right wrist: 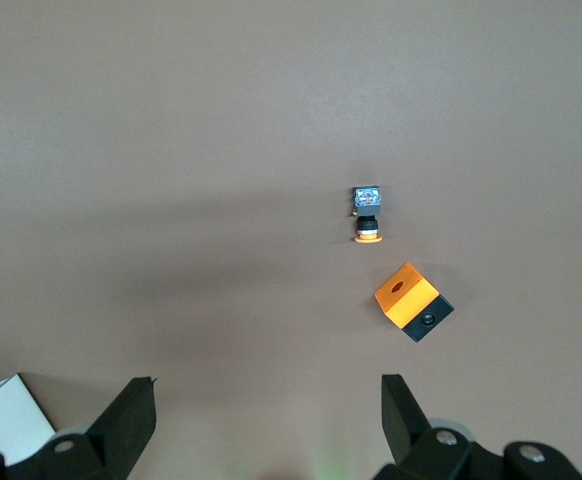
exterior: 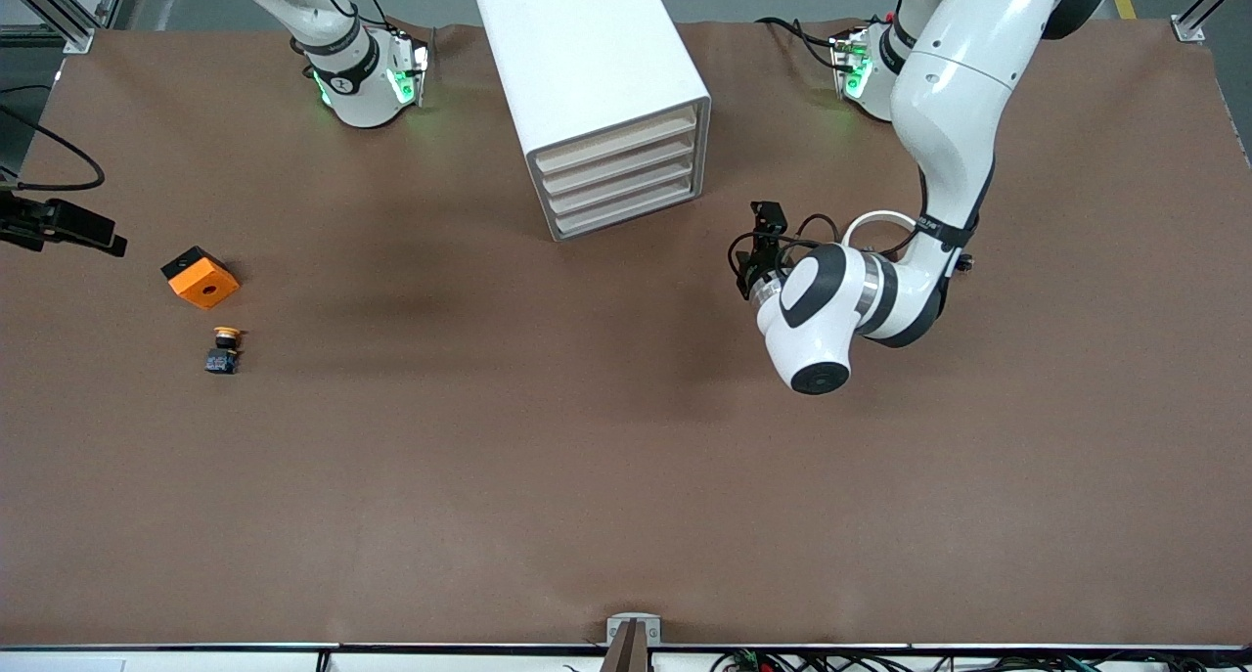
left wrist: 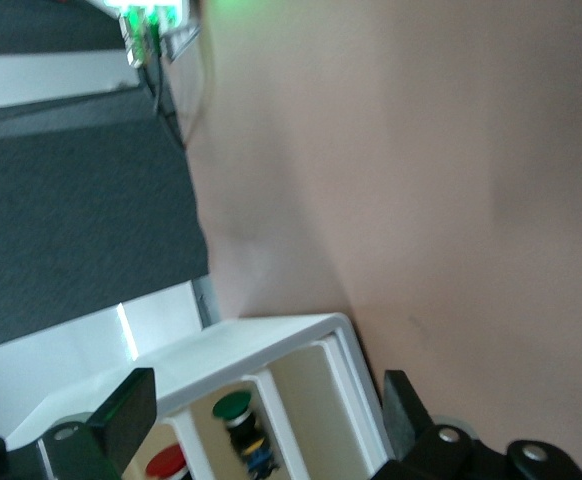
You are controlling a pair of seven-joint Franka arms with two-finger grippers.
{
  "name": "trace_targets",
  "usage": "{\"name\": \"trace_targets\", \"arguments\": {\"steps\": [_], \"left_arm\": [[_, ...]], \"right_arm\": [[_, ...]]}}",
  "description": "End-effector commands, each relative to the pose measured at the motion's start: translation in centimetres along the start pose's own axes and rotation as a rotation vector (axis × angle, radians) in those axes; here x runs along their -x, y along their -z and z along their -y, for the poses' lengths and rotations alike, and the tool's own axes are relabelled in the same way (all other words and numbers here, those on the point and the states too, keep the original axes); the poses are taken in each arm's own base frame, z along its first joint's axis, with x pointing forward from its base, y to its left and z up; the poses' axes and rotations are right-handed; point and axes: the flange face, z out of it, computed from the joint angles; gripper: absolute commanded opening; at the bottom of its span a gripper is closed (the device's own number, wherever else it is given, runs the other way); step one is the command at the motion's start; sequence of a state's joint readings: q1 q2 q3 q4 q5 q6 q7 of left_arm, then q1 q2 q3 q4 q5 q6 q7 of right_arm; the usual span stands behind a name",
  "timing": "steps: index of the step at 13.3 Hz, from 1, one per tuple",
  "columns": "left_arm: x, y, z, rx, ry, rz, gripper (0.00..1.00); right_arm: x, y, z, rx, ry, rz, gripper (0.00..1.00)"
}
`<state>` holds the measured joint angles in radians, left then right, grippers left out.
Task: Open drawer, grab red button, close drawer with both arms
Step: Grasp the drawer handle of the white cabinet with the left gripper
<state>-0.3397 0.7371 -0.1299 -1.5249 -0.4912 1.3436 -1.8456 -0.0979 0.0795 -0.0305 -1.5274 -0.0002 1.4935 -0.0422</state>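
Observation:
The white cabinet stands at the middle of the table near the robots' bases, with all its cream-fronted drawers pushed in. My left gripper hovers low in front of those drawer fronts, toward the left arm's end, open and empty. In the left wrist view the left gripper frames the cabinet front. There the button's red cap shows in one compartment, beside a green-capped one. My right gripper is at the left edge of the front view; it hangs open high over bare table.
An orange cube with a hole and a yellow-capped button lie near the right arm's end of the table. My right gripper juts in at that edge. Cables trail by the left arm's base.

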Motion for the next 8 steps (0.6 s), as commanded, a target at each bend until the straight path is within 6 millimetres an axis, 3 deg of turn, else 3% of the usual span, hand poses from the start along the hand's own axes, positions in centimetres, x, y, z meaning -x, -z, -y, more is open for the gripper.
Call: {"name": "trace_targets", "arguments": {"steps": [1,8], "left_arm": [[-0.2,0.1,-0.2,-0.08,0.041,0.075,1.0],[0.7,-2.5,-1.6,-0.239,0.209,0.161,1.0]], "right_arm": [[-0.2,0.2,0.2,-0.011,-0.011,0.006,1.0],[0.7,0.2,5.4,0.011,-0.261,0.056,1.0]]}}
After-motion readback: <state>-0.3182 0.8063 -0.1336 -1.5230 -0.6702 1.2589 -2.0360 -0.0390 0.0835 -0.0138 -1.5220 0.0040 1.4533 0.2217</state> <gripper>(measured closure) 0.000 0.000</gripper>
